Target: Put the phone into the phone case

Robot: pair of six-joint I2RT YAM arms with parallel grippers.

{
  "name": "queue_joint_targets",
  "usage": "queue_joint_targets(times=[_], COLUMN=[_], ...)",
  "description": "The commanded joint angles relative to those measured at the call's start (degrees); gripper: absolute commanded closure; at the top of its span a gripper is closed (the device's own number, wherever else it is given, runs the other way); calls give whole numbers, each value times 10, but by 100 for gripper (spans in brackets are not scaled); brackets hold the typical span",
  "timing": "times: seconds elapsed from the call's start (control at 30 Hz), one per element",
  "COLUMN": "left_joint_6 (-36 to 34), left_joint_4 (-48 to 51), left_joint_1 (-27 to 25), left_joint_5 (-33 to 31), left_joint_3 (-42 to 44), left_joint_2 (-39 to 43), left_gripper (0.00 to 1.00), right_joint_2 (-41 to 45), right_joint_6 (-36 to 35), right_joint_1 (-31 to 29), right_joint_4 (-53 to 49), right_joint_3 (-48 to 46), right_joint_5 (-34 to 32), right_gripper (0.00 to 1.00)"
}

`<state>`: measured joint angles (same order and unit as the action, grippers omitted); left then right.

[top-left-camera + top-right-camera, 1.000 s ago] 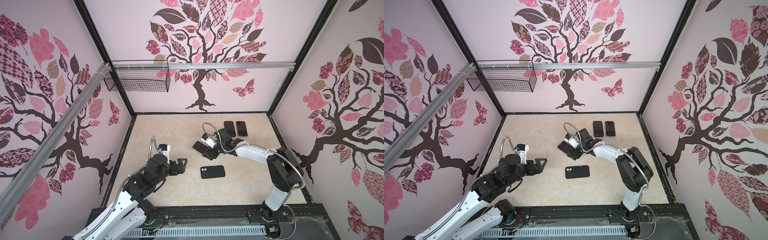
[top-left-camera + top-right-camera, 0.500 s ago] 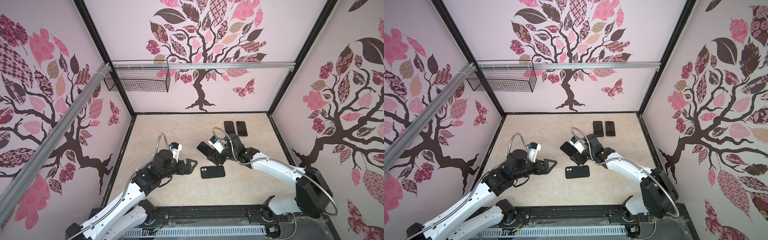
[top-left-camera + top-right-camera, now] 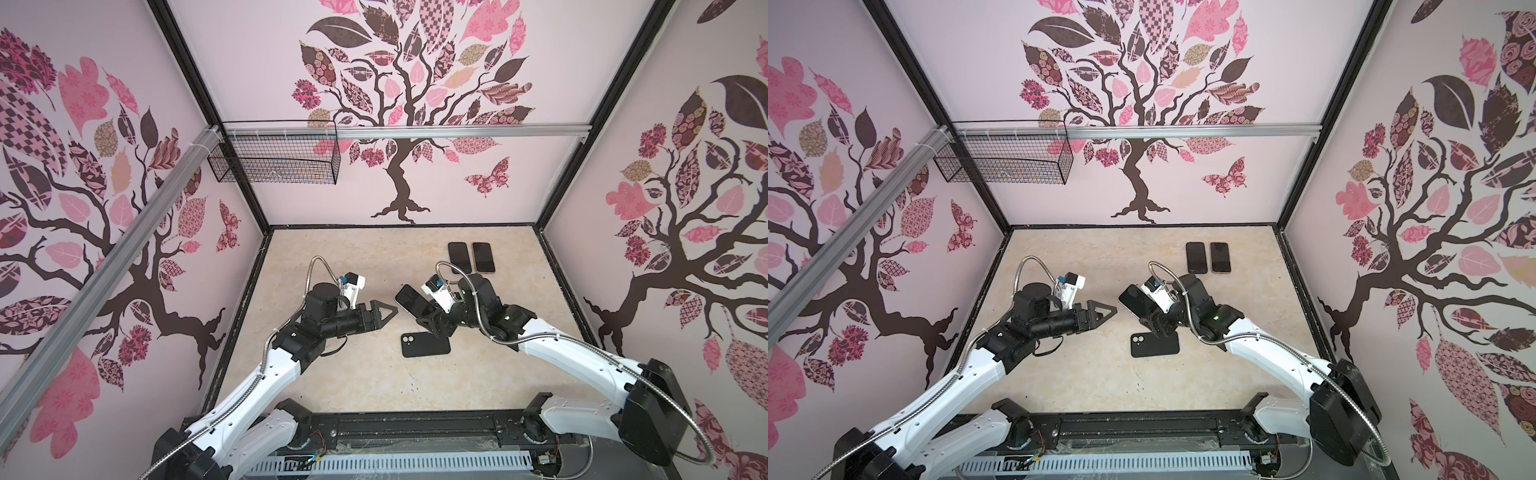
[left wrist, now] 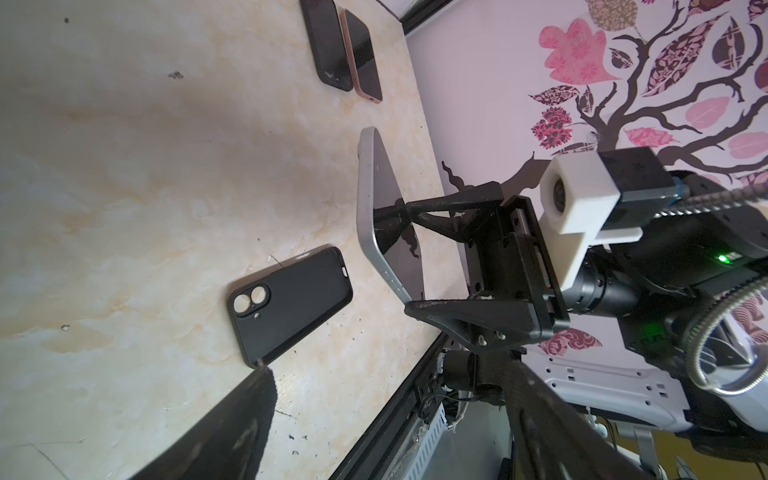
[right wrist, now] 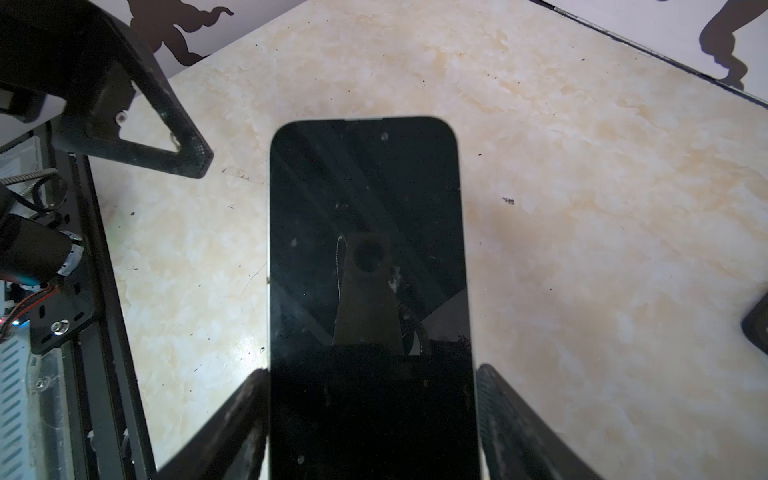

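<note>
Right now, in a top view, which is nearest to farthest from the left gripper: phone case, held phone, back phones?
1. Held phone, just right of the left gripper.
2. Phone case, lying nearer the front.
3. Back phones, side by side, rear right.

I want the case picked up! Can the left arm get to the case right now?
Probably yes. The case lies bare on the table, near the open left gripper, with nothing between them. The phone, held by the right gripper, hangs beyond it.
</note>
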<state>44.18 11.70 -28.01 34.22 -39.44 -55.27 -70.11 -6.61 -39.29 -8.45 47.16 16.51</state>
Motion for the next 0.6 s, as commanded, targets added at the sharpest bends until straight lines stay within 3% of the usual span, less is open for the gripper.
queue_joint_targets(times=[0.0,0.57], left_joint_6=[-8,-22], left_joint_4=[-15,-33], left_joint_1=[3,2], left_joint_5=[57,89], left_joint_3=[-24,-73], left_joint_2=[-11,-103], left_gripper=[12,29], right_joint_2=[28,39], right_joint_6=[11,14], right_joint_1=[-8,-24], right_joint_4=[9,0], right_joint_3=[-1,-4], right_joint_5=[23,43], right_gripper=[87,87])
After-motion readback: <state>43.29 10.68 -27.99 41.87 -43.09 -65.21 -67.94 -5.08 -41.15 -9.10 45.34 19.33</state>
